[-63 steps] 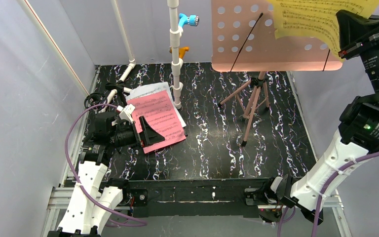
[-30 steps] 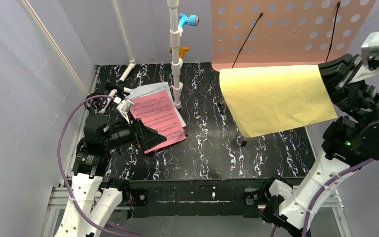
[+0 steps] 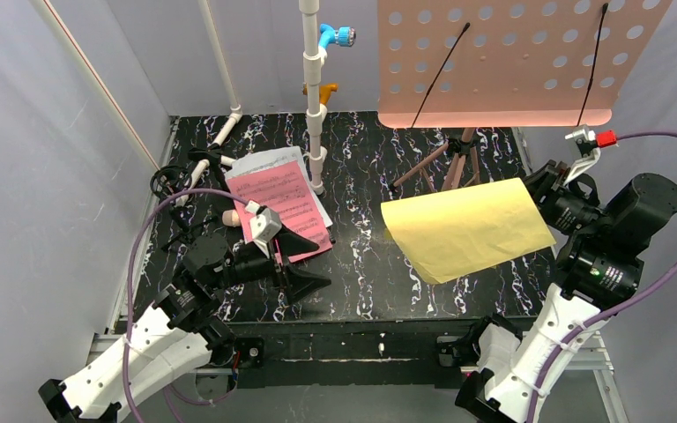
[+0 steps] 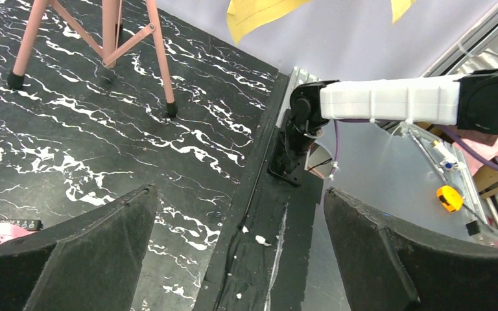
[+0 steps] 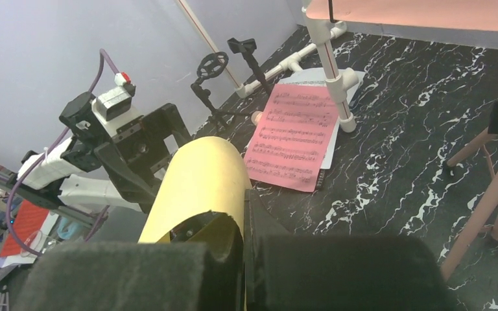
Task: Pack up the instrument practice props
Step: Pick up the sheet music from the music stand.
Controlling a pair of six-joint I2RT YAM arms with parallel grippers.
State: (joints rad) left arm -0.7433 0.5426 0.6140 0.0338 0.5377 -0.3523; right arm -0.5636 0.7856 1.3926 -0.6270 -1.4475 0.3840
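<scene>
Right end effector point(image 3: 539, 189) pinched tight on edge of yellow sheet-music page point(image 3: 467, 227); left end effector point(image 3: 304, 263) spread wide, holding nothing.

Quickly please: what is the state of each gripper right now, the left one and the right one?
Left gripper: jaws wide open, holding nothing.
Right gripper: jaws closed on the edge of the curled yellow paper sheet.

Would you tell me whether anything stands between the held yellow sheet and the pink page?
The open left gripper sits at the pink page's near right corner, and the white pipe post stands by its far right edge, facing the yellow sheet.
</scene>
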